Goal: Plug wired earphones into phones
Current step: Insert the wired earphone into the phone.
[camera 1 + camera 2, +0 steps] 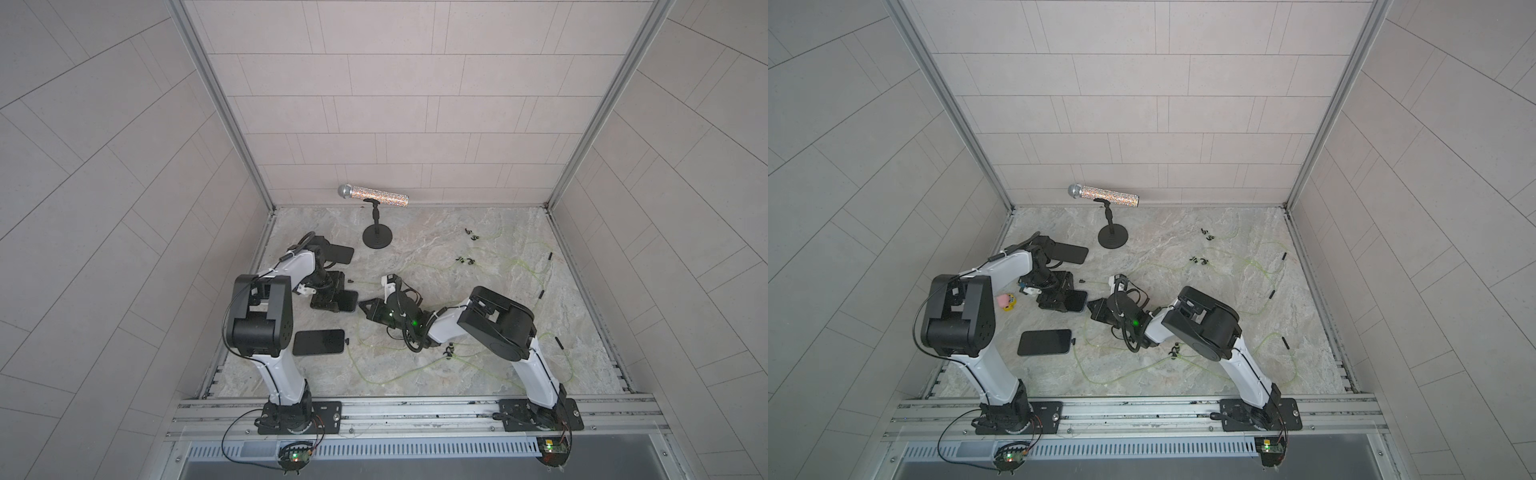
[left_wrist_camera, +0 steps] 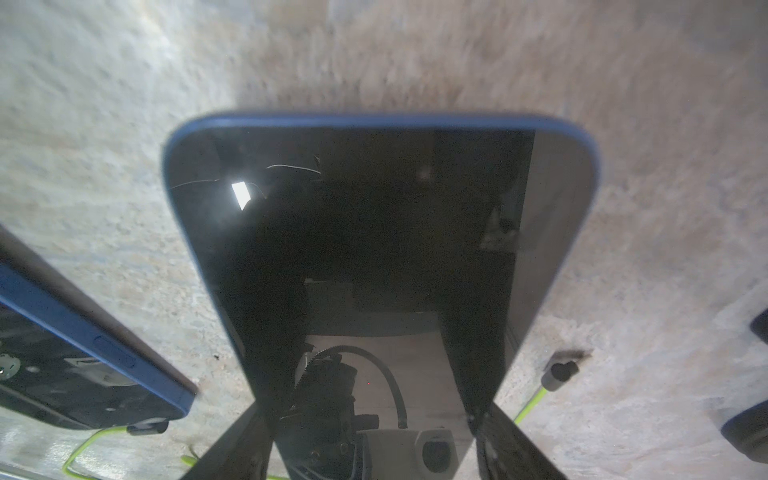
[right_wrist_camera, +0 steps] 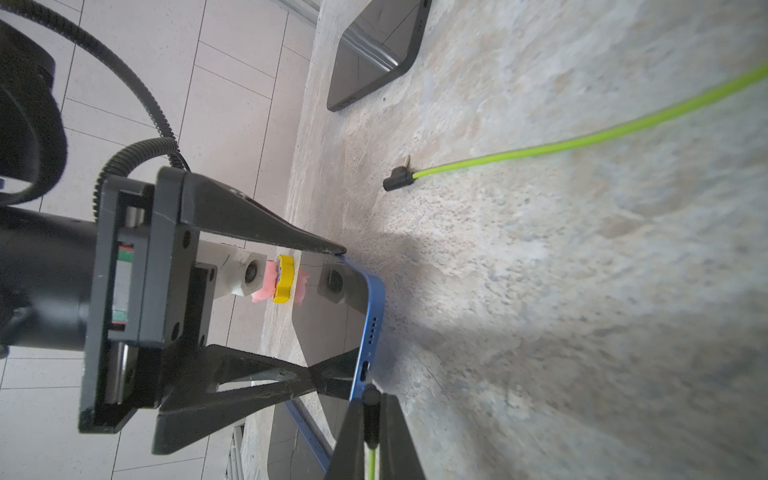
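Note:
Three black phones lie at the left of the marble table: far [image 1: 338, 253], middle [image 1: 348, 301] and near [image 1: 319, 341]. My left gripper [image 1: 332, 299] is shut across the width of the blue-edged middle phone [image 2: 374, 232], one finger on each long side. My right gripper [image 3: 371, 399] is shut on a black earphone plug [image 3: 371, 411] with a green cable, its tip just beside the port [image 3: 365, 370] in that phone's end. A black plug [image 1: 345, 341] sits at the near phone's end. Another plug [image 3: 398, 178] lies loose nearby.
A glittery microphone [image 1: 372, 195] stands on a round black base [image 1: 377, 237] at the back. Green earphone cables [image 1: 374, 374], earbuds [image 1: 465, 261] and loose plugs [image 1: 540, 294] are strewn over the right half. A pink and yellow toy [image 1: 1007, 301] lies behind the left arm.

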`<state>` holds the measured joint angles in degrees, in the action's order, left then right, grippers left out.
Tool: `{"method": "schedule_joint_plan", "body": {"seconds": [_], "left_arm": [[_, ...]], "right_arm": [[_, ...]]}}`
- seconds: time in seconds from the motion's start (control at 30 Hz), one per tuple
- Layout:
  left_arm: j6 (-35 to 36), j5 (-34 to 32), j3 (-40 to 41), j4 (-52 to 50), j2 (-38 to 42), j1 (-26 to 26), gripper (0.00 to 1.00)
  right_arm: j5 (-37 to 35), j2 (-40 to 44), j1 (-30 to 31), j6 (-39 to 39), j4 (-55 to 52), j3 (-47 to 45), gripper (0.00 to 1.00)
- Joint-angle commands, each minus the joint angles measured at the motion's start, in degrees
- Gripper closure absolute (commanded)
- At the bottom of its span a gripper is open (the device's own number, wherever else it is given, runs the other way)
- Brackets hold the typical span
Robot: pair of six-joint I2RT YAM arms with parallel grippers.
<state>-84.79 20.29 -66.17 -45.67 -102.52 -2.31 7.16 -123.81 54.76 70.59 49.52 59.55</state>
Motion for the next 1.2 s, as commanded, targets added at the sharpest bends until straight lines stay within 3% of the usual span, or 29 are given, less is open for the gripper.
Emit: {"method": "schedule_joint_plan", "body": {"seconds": [0.0,1.17], "left_arm": [[0.16,-0.05,0.52,-0.91,2.42,0.27,0.39],[0.71,-0.13,1.27,-0.89,2.81,0.11,0.41]], "right_arm": [[0.21,-1.0,0.35,0.46,0.93,0.99,1.0],[0.75,-1.35,0.7,-0.44,2.98,1.17,1.0]]}}
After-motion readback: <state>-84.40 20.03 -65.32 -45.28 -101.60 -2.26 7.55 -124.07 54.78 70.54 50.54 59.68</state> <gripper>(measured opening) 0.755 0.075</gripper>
